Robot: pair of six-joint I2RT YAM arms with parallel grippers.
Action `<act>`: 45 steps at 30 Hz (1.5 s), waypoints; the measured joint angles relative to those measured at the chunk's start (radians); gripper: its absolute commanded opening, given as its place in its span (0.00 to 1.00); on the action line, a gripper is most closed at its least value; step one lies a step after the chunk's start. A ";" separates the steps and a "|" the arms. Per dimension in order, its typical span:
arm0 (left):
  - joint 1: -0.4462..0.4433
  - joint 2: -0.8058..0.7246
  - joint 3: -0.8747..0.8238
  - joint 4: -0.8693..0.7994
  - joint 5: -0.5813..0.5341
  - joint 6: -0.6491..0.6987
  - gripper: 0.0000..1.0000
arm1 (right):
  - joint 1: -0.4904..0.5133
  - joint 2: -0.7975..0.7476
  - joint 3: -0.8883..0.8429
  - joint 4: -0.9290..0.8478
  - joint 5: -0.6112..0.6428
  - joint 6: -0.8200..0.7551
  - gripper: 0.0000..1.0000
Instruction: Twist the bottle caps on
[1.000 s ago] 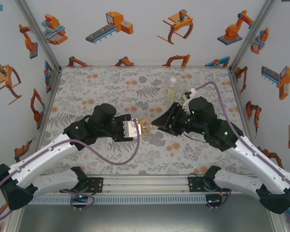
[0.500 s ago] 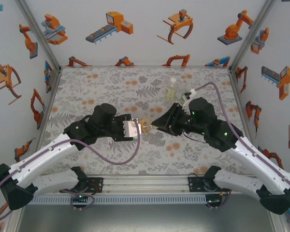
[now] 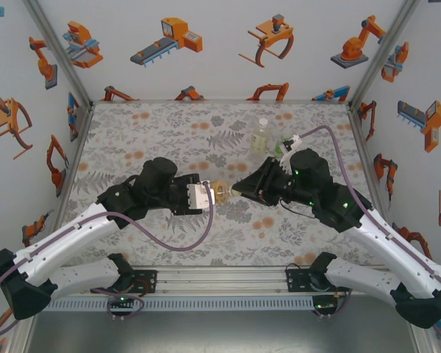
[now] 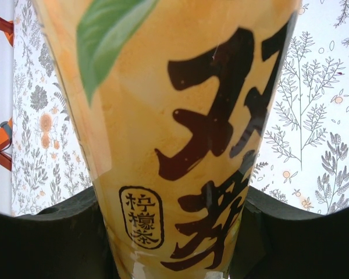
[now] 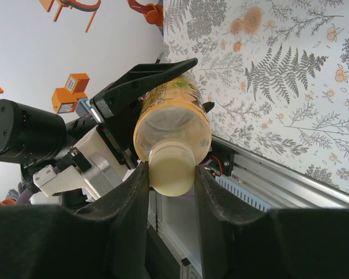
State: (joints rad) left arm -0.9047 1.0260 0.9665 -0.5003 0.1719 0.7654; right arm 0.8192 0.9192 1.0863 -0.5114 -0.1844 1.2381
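Amber glossy bottle [image 5: 175, 110] clamped in left pincer [image 3: 218, 194], smooth round pale-yellow cap [image 5: 171, 167] nipped inside matte black right pincer [image 5: 170, 174].

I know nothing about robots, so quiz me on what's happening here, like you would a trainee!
1. True or false: the left gripper holds the amber bottle.
2. What does the right gripper pinch? A) the pale yellow cap B) a spoon C) nothing
3. Fill in: the pale bottle stands upright on the floral ___.
Key: 1 true; 2 A; 3 table.
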 measured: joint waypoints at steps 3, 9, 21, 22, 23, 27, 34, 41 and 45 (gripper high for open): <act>0.000 0.000 0.000 -0.001 0.000 0.000 0.00 | -0.001 0.001 0.000 0.000 -0.004 0.000 0.16; 0.000 0.000 0.000 -0.001 0.000 -0.001 0.00 | -0.004 -0.001 -0.005 0.026 -0.015 -0.077 0.03; 0.002 -0.034 0.000 0.006 0.078 -0.012 0.00 | -0.006 -0.091 -0.083 0.238 -0.195 -0.664 0.00; 0.002 -0.041 0.001 0.005 0.092 -0.012 0.00 | -0.006 -0.096 -0.083 0.250 -0.234 -0.737 0.00; 0.002 -0.045 0.003 0.001 0.105 -0.012 0.00 | -0.006 -0.100 -0.083 0.258 -0.269 -0.806 0.00; 0.000 -0.052 0.014 -0.021 0.169 -0.008 0.00 | -0.007 -0.116 -0.071 0.254 -0.401 -1.089 0.00; -0.001 -0.046 0.033 -0.051 0.242 -0.009 0.00 | -0.007 -0.134 -0.050 0.204 -0.529 -1.461 0.00; -0.002 -0.019 0.051 -0.064 0.268 -0.009 0.00 | -0.007 -0.132 -0.049 0.201 -0.560 -1.577 0.00; -0.002 -0.005 0.064 -0.080 0.271 -0.009 0.00 | -0.007 -0.128 -0.049 0.201 -0.560 -1.595 0.00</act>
State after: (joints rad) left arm -0.9066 1.0210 1.0306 -0.5804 0.4431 0.7567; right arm 0.8120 0.7910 1.0374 -0.3099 -0.7448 -0.3573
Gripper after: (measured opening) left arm 0.533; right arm 0.342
